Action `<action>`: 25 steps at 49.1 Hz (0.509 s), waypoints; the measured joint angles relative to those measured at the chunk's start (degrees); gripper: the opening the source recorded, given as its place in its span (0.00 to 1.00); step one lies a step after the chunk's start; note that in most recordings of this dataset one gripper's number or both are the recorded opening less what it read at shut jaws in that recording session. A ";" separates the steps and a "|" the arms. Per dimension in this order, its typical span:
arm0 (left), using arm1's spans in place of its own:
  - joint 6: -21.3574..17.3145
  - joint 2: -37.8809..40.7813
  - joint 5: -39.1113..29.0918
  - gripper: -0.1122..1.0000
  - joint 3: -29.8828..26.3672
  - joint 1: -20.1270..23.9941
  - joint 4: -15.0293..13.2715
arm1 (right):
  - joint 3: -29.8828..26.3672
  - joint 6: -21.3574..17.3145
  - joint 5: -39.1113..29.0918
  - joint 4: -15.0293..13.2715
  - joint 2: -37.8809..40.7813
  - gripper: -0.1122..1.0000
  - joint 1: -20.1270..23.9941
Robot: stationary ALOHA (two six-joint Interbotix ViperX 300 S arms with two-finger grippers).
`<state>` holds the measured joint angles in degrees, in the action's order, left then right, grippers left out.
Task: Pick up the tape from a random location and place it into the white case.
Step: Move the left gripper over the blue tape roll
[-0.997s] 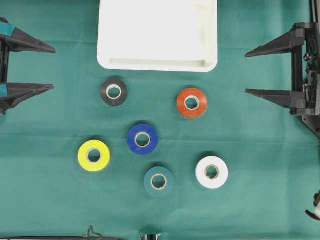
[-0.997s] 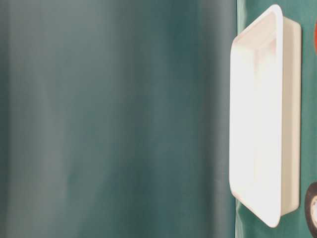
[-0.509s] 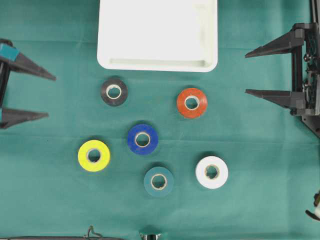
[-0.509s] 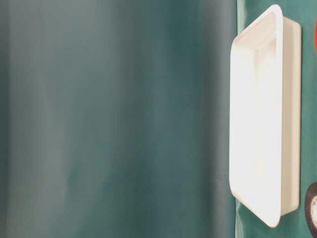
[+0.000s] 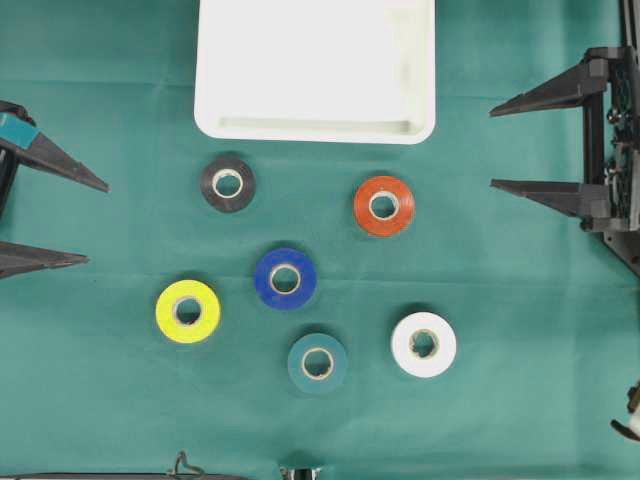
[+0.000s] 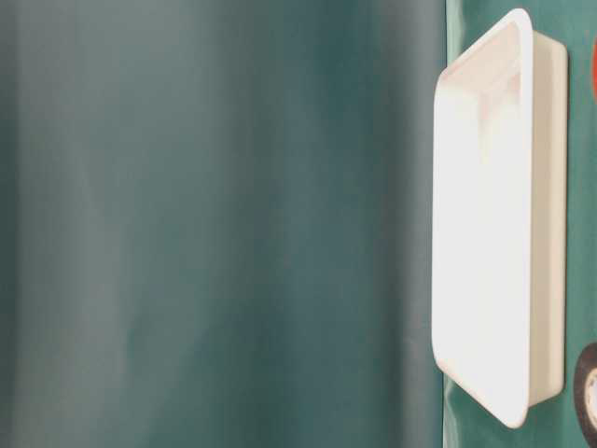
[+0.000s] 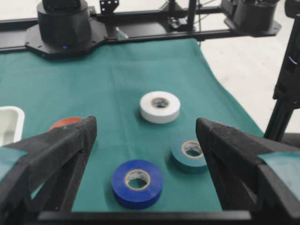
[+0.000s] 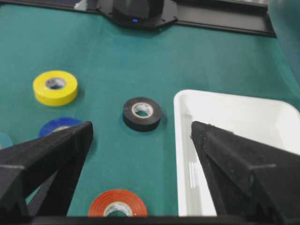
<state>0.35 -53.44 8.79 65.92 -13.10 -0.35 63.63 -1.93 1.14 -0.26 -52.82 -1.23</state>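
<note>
The white case (image 5: 315, 60) lies empty at the back middle of the green cloth and shows side-on in the table-level view (image 6: 499, 215). Several tape rolls lie flat in front of it: black (image 5: 228, 184), orange (image 5: 384, 206), blue (image 5: 285, 278), yellow (image 5: 188, 311), teal (image 5: 318, 363), white (image 5: 424, 345). At the left edge my left gripper (image 5: 98, 223) is open and empty, facing the blue roll (image 7: 137, 183). My right gripper (image 5: 492, 146) is open and empty at the right edge, level with the case's front rim, with the orange roll (image 8: 117, 205) below it.
Both arm bases stand at the cloth's ends, the right arm's base (image 7: 63, 23) across from my left gripper. The cloth's front edge (image 7: 229, 98) drops to the floor. A green curtain (image 6: 215, 224) fills most of the table-level view.
My left gripper has slid toward the front of the table along the left edge and turned slightly, still open. The right gripper and all tape rolls have stayed put.
</note>
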 measured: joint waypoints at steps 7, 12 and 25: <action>0.00 3.16 2.29 0.99 -1.32 0.00 0.00 | -0.09 0.09 -0.09 0.00 0.09 0.93 -0.09; -0.35 6.94 3.43 0.99 -3.25 0.00 0.09 | -0.26 0.09 -0.09 0.00 0.09 0.93 -0.09; -0.79 19.95 4.04 0.99 -11.95 -0.18 0.00 | -0.62 0.00 -0.09 0.00 0.09 0.93 -0.09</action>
<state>-0.44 -33.49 12.83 53.96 -13.27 -0.35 63.02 -1.93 1.05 -0.26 -52.73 -1.32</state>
